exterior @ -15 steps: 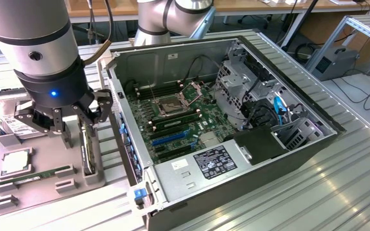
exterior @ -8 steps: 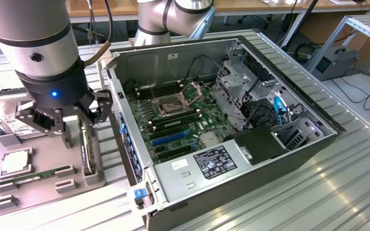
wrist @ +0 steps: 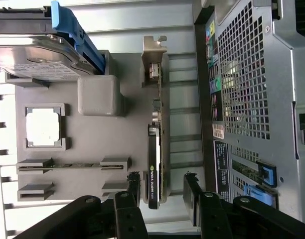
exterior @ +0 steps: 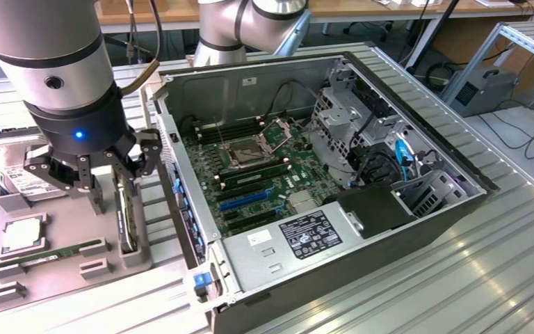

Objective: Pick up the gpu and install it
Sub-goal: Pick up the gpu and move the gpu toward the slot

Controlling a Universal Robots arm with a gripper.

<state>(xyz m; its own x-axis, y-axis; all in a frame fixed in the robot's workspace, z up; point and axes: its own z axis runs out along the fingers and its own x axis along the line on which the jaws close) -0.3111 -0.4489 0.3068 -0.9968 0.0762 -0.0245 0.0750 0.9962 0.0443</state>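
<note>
While your black gripper (wrist: 162, 185) hangs released, jaws wide astride it, the thin dark gpu (wrist: 155, 149) with silver bracket stands edge-up in the grey holder (wrist: 92, 127).

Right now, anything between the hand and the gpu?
Nothing. In the wrist view the open hand straddles one end of the gpu, bare gap on each side.

Table (exterior: 489, 264): ribbed silver metal slats | on it: open computer case (exterior: 248, 83), lying on its side | just beside it, exterior view's left: grey parts tray (exterior: 53, 278)
</note>
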